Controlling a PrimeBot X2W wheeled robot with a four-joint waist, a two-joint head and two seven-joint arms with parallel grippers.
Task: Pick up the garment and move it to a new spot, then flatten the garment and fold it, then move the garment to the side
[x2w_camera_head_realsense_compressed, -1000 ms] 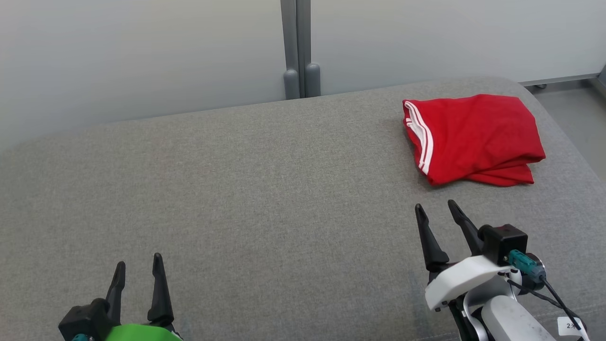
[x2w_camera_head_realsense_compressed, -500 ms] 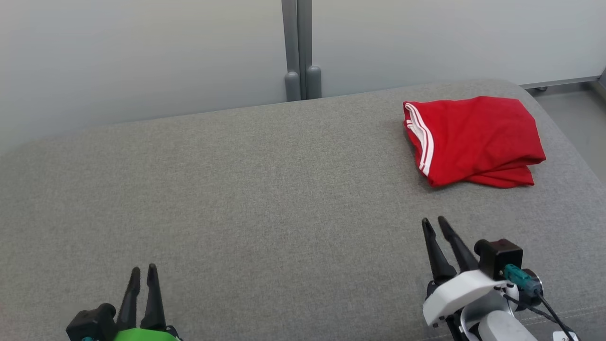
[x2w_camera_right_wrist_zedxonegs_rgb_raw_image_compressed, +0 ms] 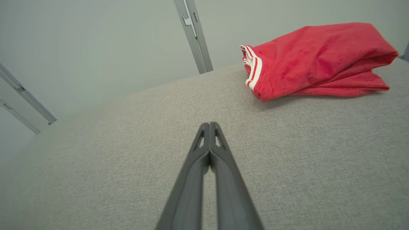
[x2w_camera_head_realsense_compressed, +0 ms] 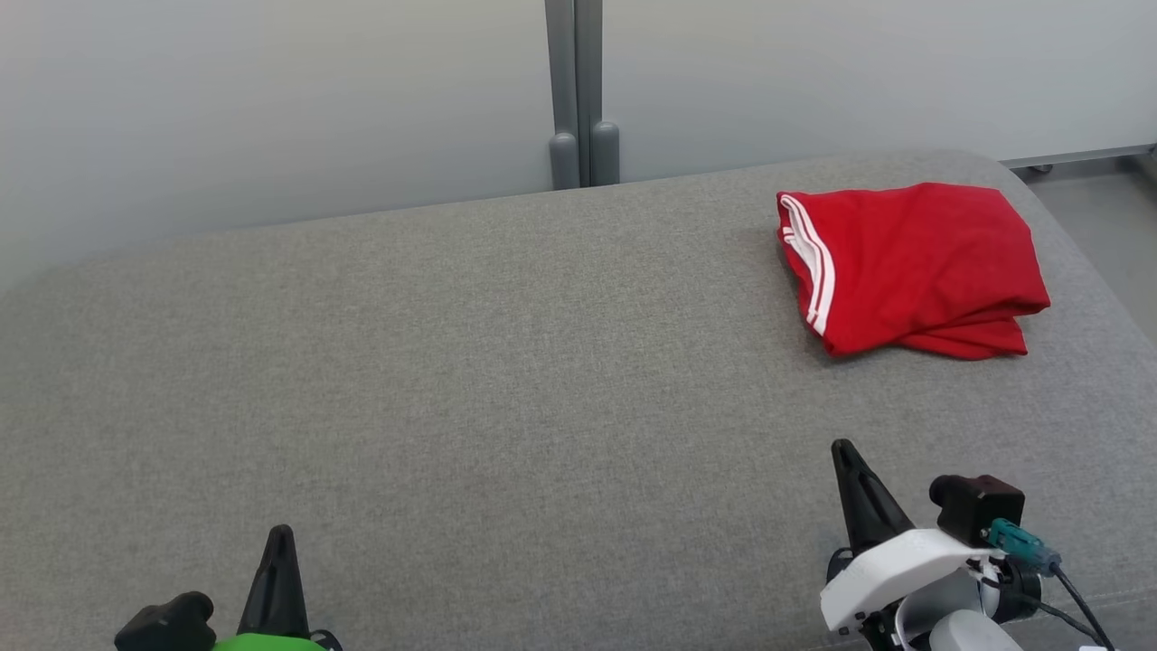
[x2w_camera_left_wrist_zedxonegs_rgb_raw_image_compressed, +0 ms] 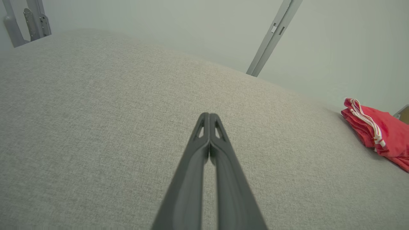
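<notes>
far right: a folded red cloth garment with white stripes along one edge is lying on the table, close to its right rim and its far edge; the striped edge is facing left and the looser layers are trailing toward the near right.
middle: a grey woven-fabric-covered table is stretching across the head view, its far corners rounding off.
near left: the left gripper is pointing toward the far side over bare fabric, its two dark fingers pressing together tip to tip with nothing between them; it is sitting well apart from the garment.
near right: the right gripper is pointing toward the far side, its fingers pressing together along their tips, gripping nothing; the garment is lying beyond it, apart from the tips.
far side: pale grey wall panels are standing behind the table, with a grey metal post running down between them.
</notes>
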